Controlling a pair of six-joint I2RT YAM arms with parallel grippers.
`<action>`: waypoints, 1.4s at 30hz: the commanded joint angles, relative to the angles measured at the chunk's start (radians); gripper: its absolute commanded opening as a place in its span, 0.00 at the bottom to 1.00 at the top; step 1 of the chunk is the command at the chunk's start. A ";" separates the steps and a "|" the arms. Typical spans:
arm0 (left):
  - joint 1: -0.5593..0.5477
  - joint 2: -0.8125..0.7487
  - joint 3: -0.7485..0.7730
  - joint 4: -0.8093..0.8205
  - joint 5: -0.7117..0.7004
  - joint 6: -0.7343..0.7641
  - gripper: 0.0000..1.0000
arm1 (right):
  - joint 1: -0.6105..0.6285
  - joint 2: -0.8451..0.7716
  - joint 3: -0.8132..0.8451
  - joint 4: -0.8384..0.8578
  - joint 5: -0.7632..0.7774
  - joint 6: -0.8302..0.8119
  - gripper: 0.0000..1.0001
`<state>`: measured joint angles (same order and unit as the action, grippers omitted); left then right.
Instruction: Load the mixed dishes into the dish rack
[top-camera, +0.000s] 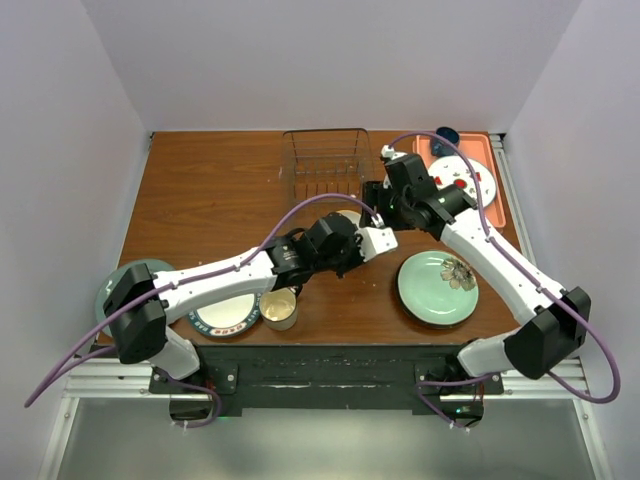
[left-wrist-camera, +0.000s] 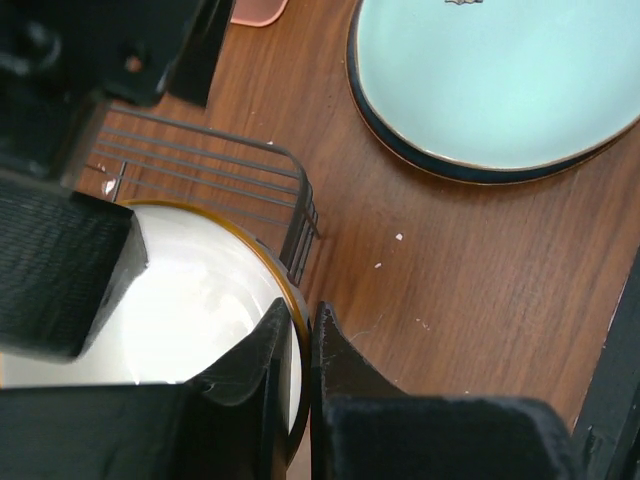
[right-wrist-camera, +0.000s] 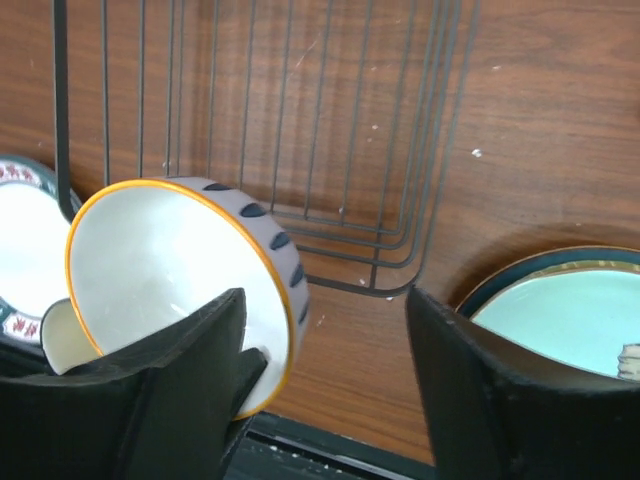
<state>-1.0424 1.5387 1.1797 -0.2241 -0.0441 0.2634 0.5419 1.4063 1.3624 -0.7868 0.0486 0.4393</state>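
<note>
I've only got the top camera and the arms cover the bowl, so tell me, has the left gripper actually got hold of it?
Observer: Yes, the left wrist view shows the left gripper pinching the striped bowl by its orange rim.
Operator: And the other arm?
Observer: The right gripper is open, jaws wide apart, with the bowl off to one side of the gap.
Operator: Is it loaded yet?
Observer: No, it's tilted just outside the dish rack's corner.
</note>
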 joint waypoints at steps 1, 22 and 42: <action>0.002 -0.052 -0.005 0.114 -0.059 -0.094 0.00 | -0.005 -0.075 0.037 0.061 0.112 0.091 0.78; 0.327 -0.020 0.009 0.469 0.330 -0.787 0.00 | -0.148 -0.296 -0.083 0.156 0.200 0.190 0.88; 0.461 0.374 0.014 1.086 0.599 -1.446 0.00 | -0.165 -0.351 -0.158 0.162 0.186 0.182 0.88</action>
<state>-0.5842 1.8999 1.1534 0.6769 0.5373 -1.0622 0.3847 1.0863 1.2167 -0.6601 0.2405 0.6212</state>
